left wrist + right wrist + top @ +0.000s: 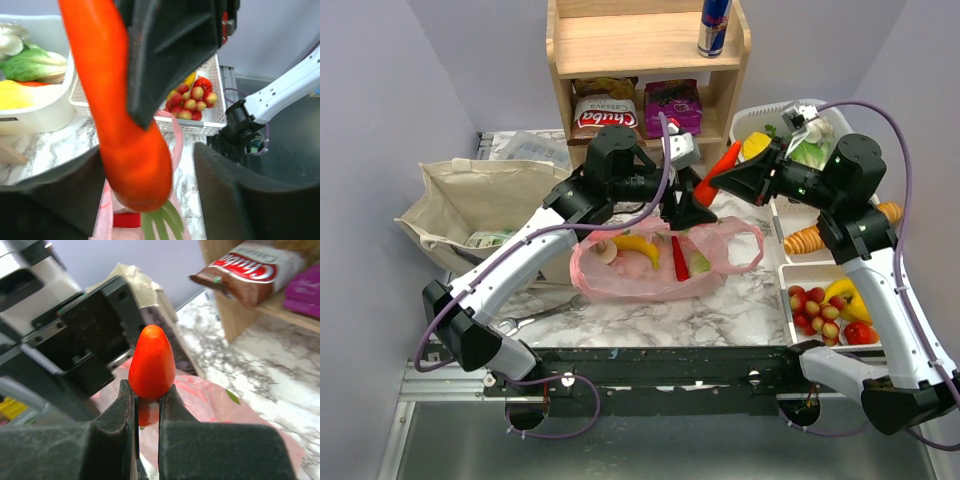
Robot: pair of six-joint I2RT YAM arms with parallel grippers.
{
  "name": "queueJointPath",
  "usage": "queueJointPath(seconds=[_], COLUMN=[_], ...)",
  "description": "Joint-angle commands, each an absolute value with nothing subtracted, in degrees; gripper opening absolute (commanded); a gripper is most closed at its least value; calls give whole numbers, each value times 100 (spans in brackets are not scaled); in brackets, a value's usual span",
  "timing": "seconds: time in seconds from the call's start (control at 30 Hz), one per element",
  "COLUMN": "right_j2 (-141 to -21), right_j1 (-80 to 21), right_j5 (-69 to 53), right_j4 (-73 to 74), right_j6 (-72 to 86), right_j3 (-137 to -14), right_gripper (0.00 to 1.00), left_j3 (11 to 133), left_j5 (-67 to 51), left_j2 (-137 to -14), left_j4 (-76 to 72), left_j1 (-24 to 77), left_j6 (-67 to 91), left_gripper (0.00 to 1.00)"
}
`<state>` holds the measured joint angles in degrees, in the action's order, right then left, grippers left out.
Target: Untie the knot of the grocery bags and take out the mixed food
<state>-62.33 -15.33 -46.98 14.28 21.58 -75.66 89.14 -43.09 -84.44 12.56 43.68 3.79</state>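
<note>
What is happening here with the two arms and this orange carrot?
The right hand grips the carrot around its middle, above the pink bag. The left hand stands open around the thick end, seemingly a handover. A banana and a red pepper lie in the bag.

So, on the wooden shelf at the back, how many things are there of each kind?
Snack packets: 2 (brown Chuba bag, purple packet)
Drink cans: 1
Total visible on the shelf: 3
</note>
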Motion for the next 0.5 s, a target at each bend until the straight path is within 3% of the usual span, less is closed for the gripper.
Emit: queueJointPath(seconds=[0.0, 0.1, 0.37, 0.47], right_j2=[-6232, -6293, -7000, -7336], right_j1=[-1500, -1492, -1392, -862], right_j5=[-3495, -2659, 928, 1259], right_j4=[1546, 1740, 2464, 2264], right_j6=[1870, 1569, 359, 146], right_j3=[-7813, -8082, -9004, -8958], right_gripper=[1, 1, 1, 1], left_j3=[8963, 8667, 8503, 8063], left_j5=[-4322, -4106, -3509, -3167], left_j2=[-8282, -8056, -7677, -7372], left_j4=[1746, 1751, 2827, 2610], left_j1=[4355, 4173, 3809, 3806], left_j6=[48, 26, -1311, -1581], left_gripper=[76, 88, 98, 99])
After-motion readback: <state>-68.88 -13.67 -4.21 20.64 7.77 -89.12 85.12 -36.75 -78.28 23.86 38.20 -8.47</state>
